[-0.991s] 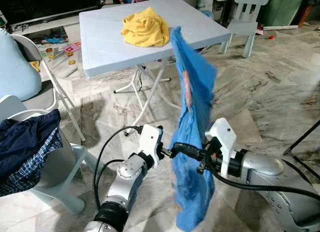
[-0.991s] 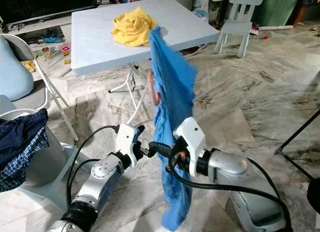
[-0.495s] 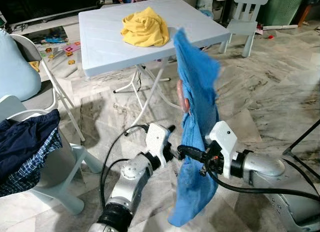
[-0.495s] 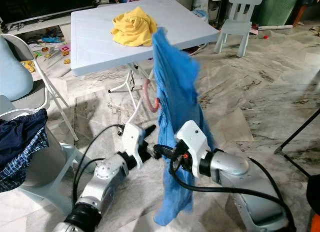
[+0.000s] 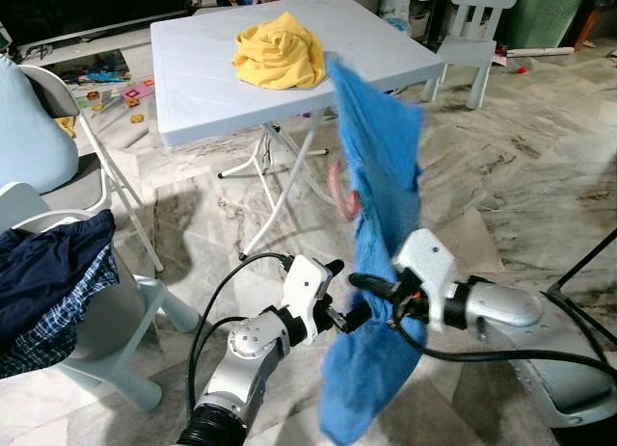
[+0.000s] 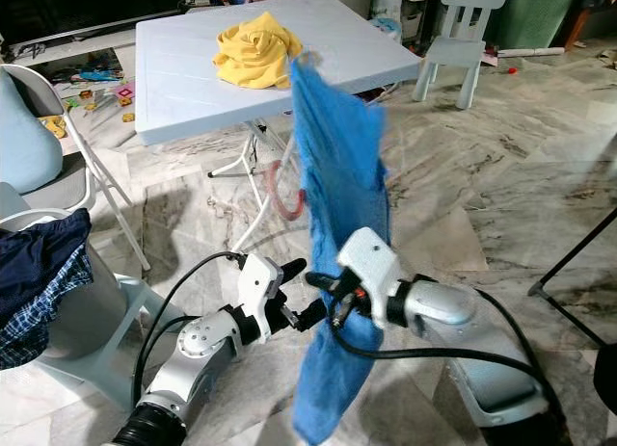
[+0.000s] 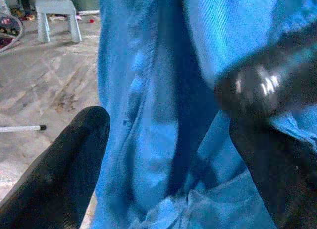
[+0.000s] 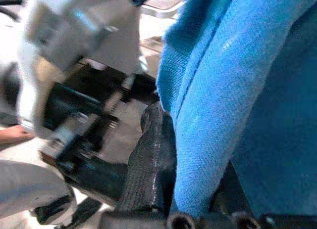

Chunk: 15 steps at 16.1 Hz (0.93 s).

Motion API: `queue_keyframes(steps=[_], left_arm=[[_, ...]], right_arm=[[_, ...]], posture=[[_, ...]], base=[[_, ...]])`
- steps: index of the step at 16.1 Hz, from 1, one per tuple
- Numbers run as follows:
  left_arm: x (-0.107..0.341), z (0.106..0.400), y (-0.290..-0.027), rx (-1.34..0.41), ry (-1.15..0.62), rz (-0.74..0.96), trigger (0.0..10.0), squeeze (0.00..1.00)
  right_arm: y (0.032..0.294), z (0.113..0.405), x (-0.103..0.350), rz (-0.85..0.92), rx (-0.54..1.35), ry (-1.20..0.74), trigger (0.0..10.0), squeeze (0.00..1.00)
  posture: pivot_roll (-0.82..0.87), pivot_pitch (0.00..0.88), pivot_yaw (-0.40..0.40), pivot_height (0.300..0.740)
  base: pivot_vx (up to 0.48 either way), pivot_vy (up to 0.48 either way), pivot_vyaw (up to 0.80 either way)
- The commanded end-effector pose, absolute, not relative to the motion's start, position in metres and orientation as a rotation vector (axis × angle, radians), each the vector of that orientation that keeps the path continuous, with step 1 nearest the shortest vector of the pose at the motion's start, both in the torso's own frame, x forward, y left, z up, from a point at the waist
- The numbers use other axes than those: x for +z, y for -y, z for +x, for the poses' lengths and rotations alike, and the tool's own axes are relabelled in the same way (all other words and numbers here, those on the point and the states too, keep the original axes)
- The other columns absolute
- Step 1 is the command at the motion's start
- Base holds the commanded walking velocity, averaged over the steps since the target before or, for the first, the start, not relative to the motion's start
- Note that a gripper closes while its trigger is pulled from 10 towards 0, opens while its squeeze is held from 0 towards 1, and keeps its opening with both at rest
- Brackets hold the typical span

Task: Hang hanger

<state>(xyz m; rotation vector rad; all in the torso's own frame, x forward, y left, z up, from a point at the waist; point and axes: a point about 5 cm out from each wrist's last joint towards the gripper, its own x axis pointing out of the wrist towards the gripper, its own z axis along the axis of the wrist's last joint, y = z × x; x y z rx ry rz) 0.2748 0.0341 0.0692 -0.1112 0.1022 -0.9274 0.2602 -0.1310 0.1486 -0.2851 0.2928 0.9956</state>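
Right claw (image 5: 371, 287) grips the blue knit garment (image 5: 378, 176) on its pink hanger (image 5: 339, 197); left claw (image 5: 339, 316), fingers spread beside it, should steady the cloth.

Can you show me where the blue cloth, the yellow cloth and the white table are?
Blue cloth (image 5: 381, 167), left eye view, upper half.
Crumpled yellow cloth (image 5: 280, 53), left eye view, middle.
White folding table (image 5: 198, 90), left eye view, bare top.

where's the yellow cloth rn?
In the left eye view, the yellow cloth lies bunched on the light blue table, just left of the blue garment's top.
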Motion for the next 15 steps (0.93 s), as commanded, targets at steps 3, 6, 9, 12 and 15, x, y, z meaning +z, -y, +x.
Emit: queue_keyframes(steps=[3, 6, 9, 12, 15], left_arm=[[0.072, 0.282, -0.033, -0.897, -0.087, -0.086, 7.8, 0.0], [0.071, 0.288, -0.035, -0.846, -0.089, -0.071, 3.6, 0.0], [0.07, 0.295, -0.041, -0.78, -0.081, -0.065, 0.0, 0.0], [0.07, 0.305, -0.051, -0.67, -0.081, -0.052, 0.0, 0.0], [0.068, 0.318, -0.075, -0.489, -0.098, -0.029, 0.0, 0.0]], right_arm=[[0.117, 0.245, 0.167, -0.25, 1.194, -0.229, 10.0, 0.0], [0.121, 0.23, 0.176, -0.194, 1.28, -0.242, 10.0, 0.0], [0.132, 0.212, 0.189, -0.157, 1.375, -0.255, 10.0, 0.0], [0.144, 0.204, 0.184, -0.186, 1.389, -0.329, 10.0, 0.0], [0.154, 0.196, 0.166, -0.269, 1.388, -0.446, 10.0, 0.0]], posture=[[-0.14, 0.075, 0.053, 0.74], [-0.15, 0.075, 0.057, 0.74], [-0.15, 0.075, 0.059, 0.74], [-0.16, 0.077, 0.059, 0.74], [-0.16, 0.077, 0.057, 0.74]], base=[[0.0, 0.0, 0.0], [0.0, 0.0, 0.0], [0.0, 0.0, 0.0], [0.0, 0.0, 0.0], [0.0, 0.0, 0.0]])
